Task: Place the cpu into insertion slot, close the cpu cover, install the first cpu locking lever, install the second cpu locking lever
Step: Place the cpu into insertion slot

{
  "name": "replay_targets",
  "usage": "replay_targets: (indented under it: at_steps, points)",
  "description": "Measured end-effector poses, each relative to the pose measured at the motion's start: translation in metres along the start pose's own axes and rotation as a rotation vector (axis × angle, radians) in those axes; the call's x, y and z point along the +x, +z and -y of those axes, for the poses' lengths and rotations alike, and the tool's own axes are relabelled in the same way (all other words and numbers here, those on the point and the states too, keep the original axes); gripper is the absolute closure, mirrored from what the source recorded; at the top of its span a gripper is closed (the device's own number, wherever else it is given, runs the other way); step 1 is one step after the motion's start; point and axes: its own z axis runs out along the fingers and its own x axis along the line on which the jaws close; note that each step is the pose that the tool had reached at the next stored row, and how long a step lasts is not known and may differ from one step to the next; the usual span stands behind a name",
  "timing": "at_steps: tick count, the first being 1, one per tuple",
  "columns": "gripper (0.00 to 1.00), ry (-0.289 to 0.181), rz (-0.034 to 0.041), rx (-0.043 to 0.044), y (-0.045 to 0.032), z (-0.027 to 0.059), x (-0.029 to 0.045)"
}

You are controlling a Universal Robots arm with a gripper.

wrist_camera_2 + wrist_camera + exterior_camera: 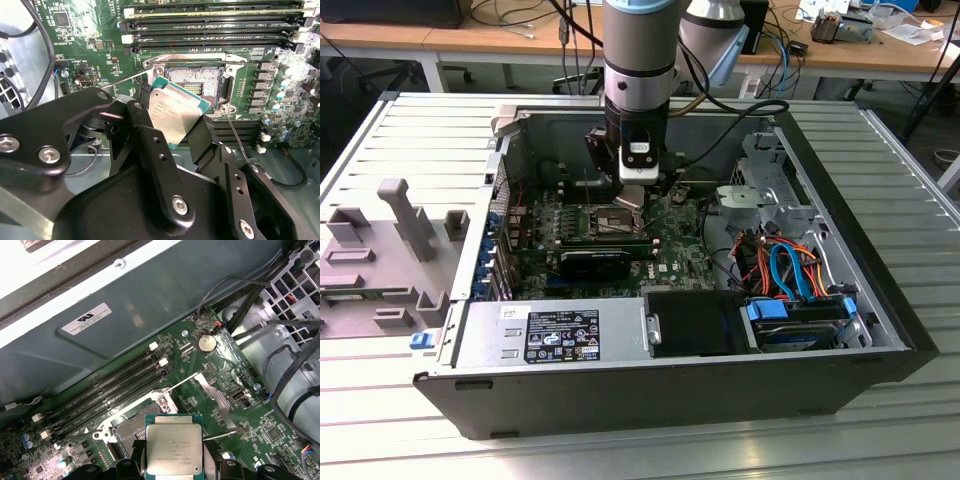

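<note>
My gripper [632, 197] is shut on the cpu [175, 116], a flat square chip with a silver top and a green edge, held tilted between black fingers [204, 136]. The chip hangs just above the motherboard, close over one edge of the insertion slot [196, 81]. That slot is a square socket with a dark pin field and a silver rim, lying uncovered. In the first wrist view the cpu [174, 445] hides part of the slot [126, 428]. Two thin wire levers [239, 137] stand loose beside the socket. A silver plate [214, 394], perhaps the cpu cover, is swung away from the socket.
The green motherboard [670, 255] lies inside an open computer case [650, 390] on a ribbed metal table. Long black memory slots [215, 27] run beside the socket. A drive cage and coloured cables [785, 270] fill the exterior view's right. Grey fixtures [405, 215] stand at its left.
</note>
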Motion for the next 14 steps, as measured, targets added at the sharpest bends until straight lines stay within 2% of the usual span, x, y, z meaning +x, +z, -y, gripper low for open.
replay_targets:
  at_steps: [14]
  points:
    - [0.46, 0.021, 0.0019, -0.0005, 0.0, 0.0, 0.0]
